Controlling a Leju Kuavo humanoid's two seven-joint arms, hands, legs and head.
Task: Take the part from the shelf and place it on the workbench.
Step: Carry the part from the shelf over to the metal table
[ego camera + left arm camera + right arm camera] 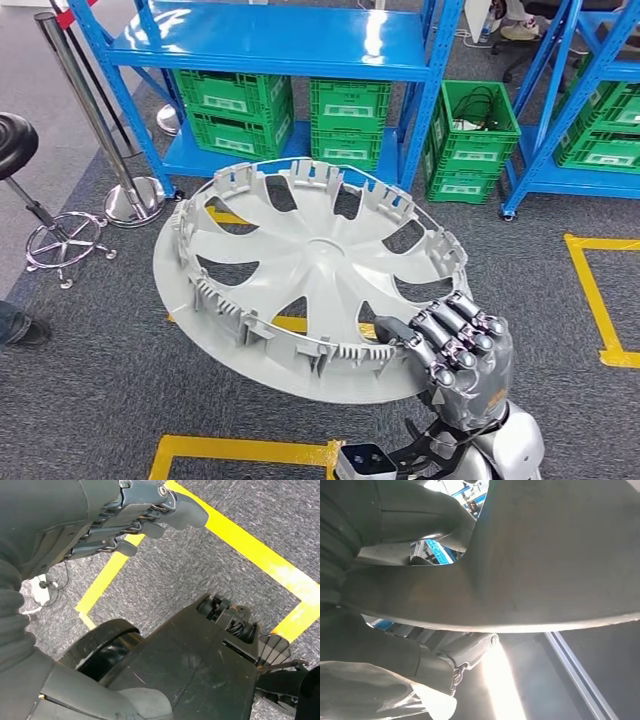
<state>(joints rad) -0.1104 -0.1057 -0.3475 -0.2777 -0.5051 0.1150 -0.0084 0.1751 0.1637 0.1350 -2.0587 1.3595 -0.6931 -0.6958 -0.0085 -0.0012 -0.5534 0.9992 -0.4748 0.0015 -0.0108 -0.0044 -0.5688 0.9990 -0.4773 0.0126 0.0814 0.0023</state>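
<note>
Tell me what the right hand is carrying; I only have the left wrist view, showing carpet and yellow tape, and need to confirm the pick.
Observer: The right hand grips a grey wheel cover by its near rim.
Operator: Is it over the shelf?
Observer: No, it is held over grey carpet; the blue shelf stands behind it with green crates on its low level.
Operator: How does the cover lie?
Observer: Nearly flat, clip side up.

Green crates (pixel 234 108) sit under a blue rack (pixel 272 40); a stool (pixel 15 140) stands on grey carpet (pixel 90 380) marked with yellow tape (pixel 596 300).
</note>
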